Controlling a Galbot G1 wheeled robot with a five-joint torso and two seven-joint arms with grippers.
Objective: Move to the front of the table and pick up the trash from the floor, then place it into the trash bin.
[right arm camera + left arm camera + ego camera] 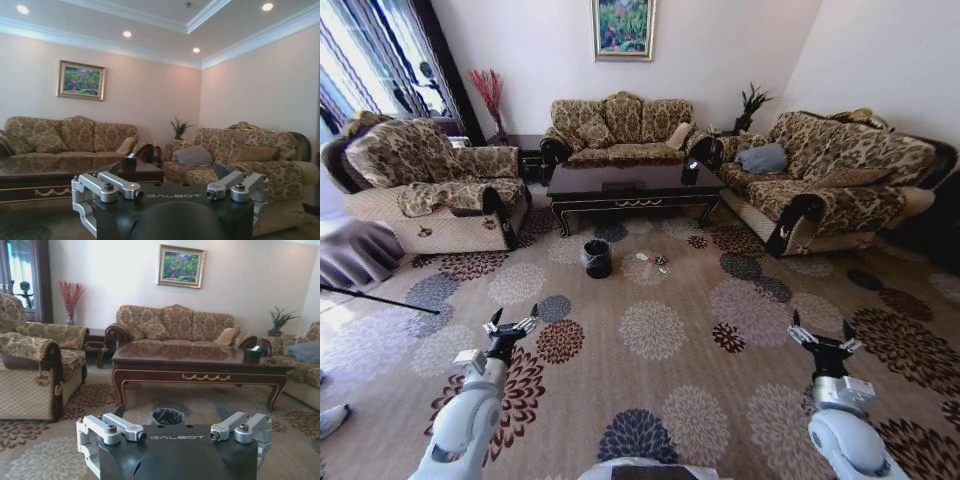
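Lying on the floor (650, 330) at the centre of the head view, the trash (651, 262) is seen as a few small scraps, white bits and one dark shiny piece, scattered just in front of the bench (632, 186). It is placed well apart from both end effectors, far above them in the frame. The trash bin (597, 257), small, round and black with a crinkled clear liner over its rim, stands just to the left of the scraps. The left end effector (511, 324) is held low at the lower left of the frame and the right end effector (824, 339) at the lower right; both are released, with fingers spread and nothing between them. The floor is covered by beige carpet with round flower medallions.

From the left wrist view, the left end effector (170, 415) is seen at the bottom of the frame, fingers apart. The trash bin (168, 415) is partly visible just above its body at centre, with the glossy dark-brown bench (200, 362) and its gold scroll trim across the middle of the frame behind it.

From the right wrist view, the right end effector (167, 172) is found at the bottom, fingers apart. The bench (60, 172) is seen at the lower left, beyond it.
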